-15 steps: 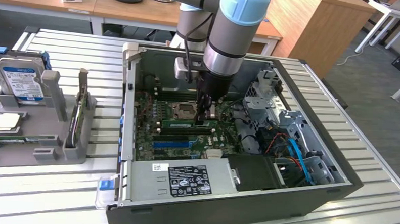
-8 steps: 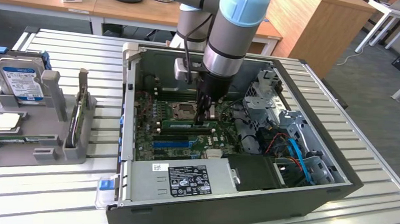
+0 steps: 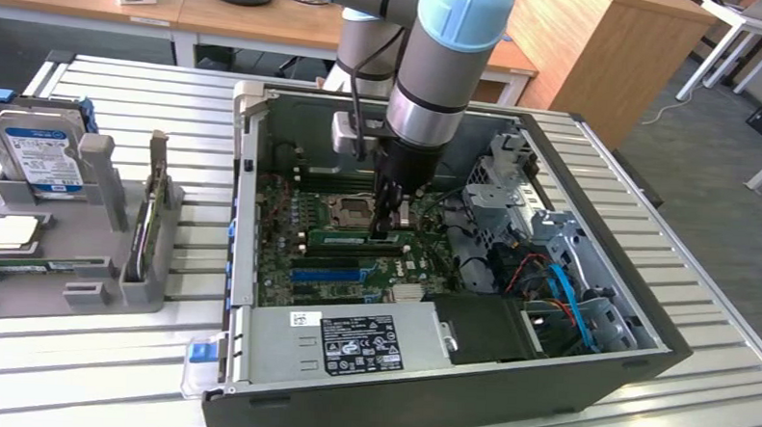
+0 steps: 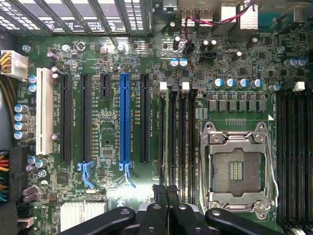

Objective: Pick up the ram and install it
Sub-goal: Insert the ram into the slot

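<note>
The ram (image 3: 344,239), a thin green stick with a pale label, stands on edge along a memory slot on the motherboard, just beside the CPU socket (image 3: 351,210). My gripper (image 3: 383,228) reaches straight down into the open computer case (image 3: 243,217) and its black fingers sit on the ram's end toward the exterior view's right. In the wrist view the fingertips (image 4: 159,192) are pressed together over the black memory slots (image 4: 172,142), with the ram seen edge-on as a thin strip between them. The gripper is shut on the ram.
A grey parts holder (image 3: 96,259) at the exterior view's left carries a blue-labelled hard drive (image 3: 36,155) and a processor chip (image 3: 11,234). Inside the case are the power supply (image 3: 349,342), a drive cage with blue cables (image 3: 565,289), and a blue expansion slot (image 4: 124,117).
</note>
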### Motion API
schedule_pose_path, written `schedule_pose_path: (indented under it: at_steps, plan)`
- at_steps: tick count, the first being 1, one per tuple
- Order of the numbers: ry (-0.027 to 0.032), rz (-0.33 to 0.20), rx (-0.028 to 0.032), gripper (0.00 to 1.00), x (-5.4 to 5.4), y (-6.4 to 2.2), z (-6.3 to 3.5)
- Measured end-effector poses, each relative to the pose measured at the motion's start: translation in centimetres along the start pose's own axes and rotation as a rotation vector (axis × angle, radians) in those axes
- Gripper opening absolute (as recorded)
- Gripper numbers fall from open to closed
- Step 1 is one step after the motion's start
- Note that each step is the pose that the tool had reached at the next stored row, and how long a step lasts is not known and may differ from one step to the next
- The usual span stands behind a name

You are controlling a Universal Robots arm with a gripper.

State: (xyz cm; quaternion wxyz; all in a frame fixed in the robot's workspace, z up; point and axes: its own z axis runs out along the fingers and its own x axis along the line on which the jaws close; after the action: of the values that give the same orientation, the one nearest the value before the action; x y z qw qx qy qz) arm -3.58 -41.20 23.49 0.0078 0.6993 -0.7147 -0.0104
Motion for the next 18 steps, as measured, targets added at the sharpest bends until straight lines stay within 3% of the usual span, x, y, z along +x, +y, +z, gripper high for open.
schedule_pose_path:
  at_steps: [18]
  plan:
    - [0.0003, -0.010, 0.0000, 0.12, 0.15, 0.00, 0.01]
